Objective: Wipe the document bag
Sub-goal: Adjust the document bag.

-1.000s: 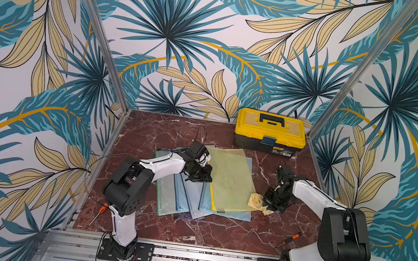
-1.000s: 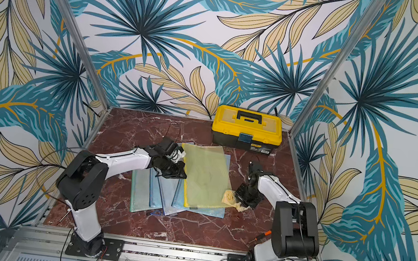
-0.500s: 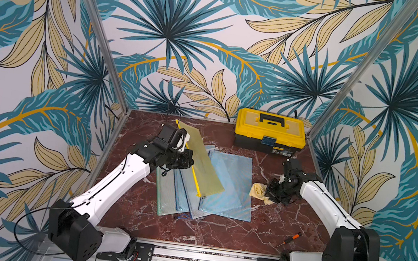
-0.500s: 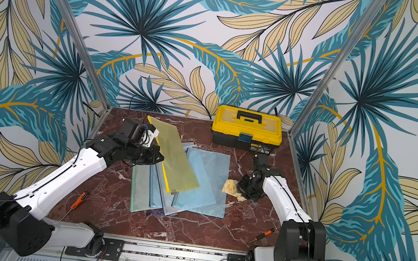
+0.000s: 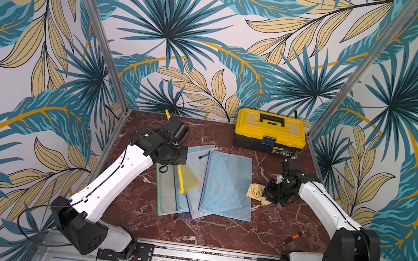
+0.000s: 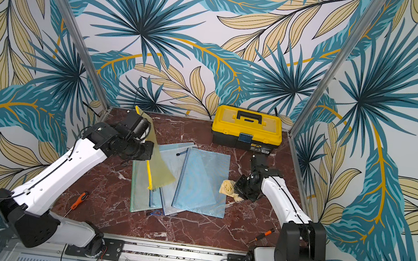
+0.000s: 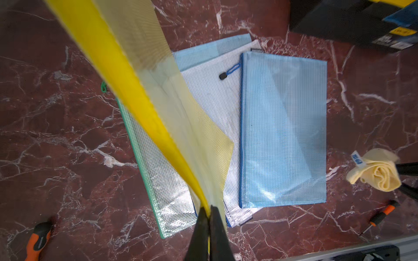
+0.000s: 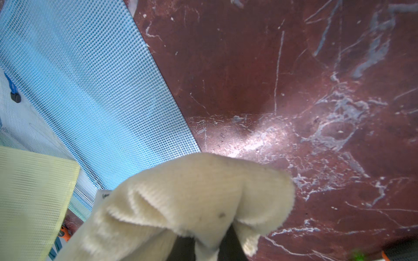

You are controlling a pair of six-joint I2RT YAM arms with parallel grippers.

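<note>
Left hand (image 7: 209,217): clenched on the yellow zipper edge of the yellow document bag (image 7: 203,140); I hold the bag lifted and tilted
Bag's edges: its free lower corner hangs over the white mesh bag (image 7: 214,101); I cannot tell whether it touches
Right hand (image 8: 207,247): grasping the cream cloth (image 8: 199,187), bunched, low over the bench (image 5: 216,233)
Cloth to stack: cloth just beside the right edge of the blue bag (image 5: 228,185), apart from it
Stack: blue bag on top, white mesh bag beneath, green-edged bag (image 5: 163,196) leftmost; all flat, overlapping
Open room: bare bench in front of the stack, and behind it beside the toolbox
In the way: yellow toolbox (image 5: 271,129) at the back right, lid shut; orange-handled screwdriver (image 6: 79,199) near my left arm; small screwdriver (image 5: 295,236) at the front right
</note>
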